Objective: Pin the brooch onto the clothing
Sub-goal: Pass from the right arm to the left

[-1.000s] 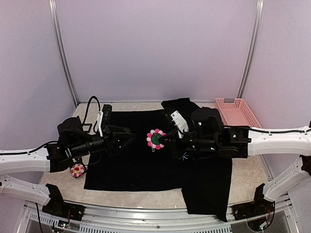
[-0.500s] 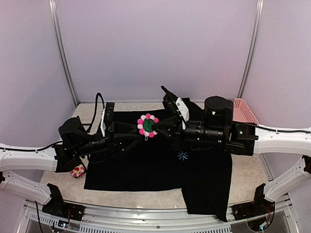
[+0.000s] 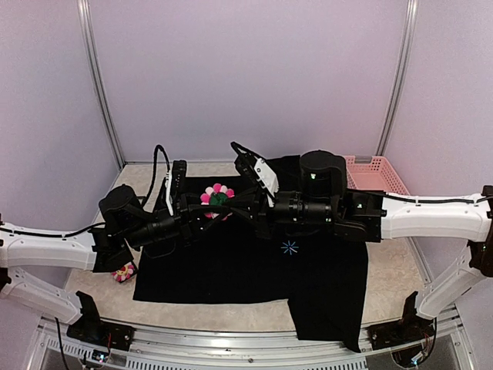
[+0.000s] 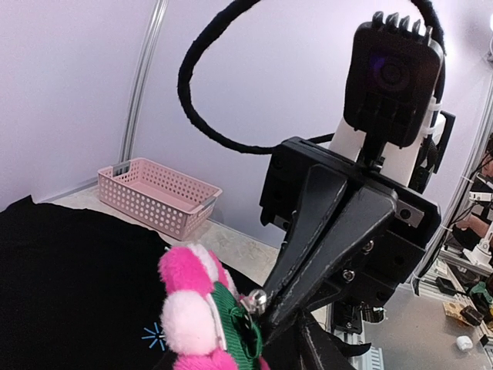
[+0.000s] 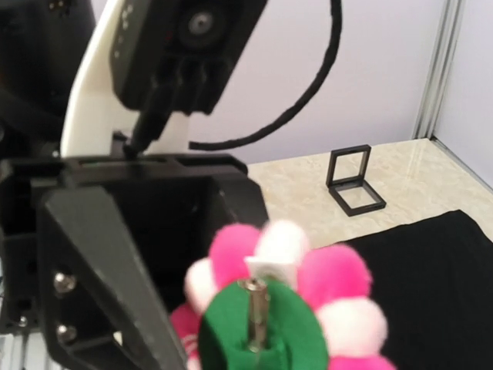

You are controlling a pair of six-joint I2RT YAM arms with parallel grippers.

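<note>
Brooch (image 3: 216,196) has been lifted off the black T-shirt (image 3: 231,270) to centre-left of frame, pinched by the right gripper (image 4: 266,307), jaws pressed together. The left gripper (image 3: 204,217) has been brought alongside, partly open. Opening it for pinning is judged next.

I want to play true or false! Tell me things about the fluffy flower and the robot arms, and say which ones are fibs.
1. The brooch is held up above the black T-shirt. True.
2. The right gripper is shut on the brooch. True.
3. The pink basket stands left of the T-shirt. False: it stands at the far right.
4. The brooch covers the blue starburst mark. False: the mark shows bare, apart from the brooch.
5. A second flower lies beside the T-shirt. True.
</note>
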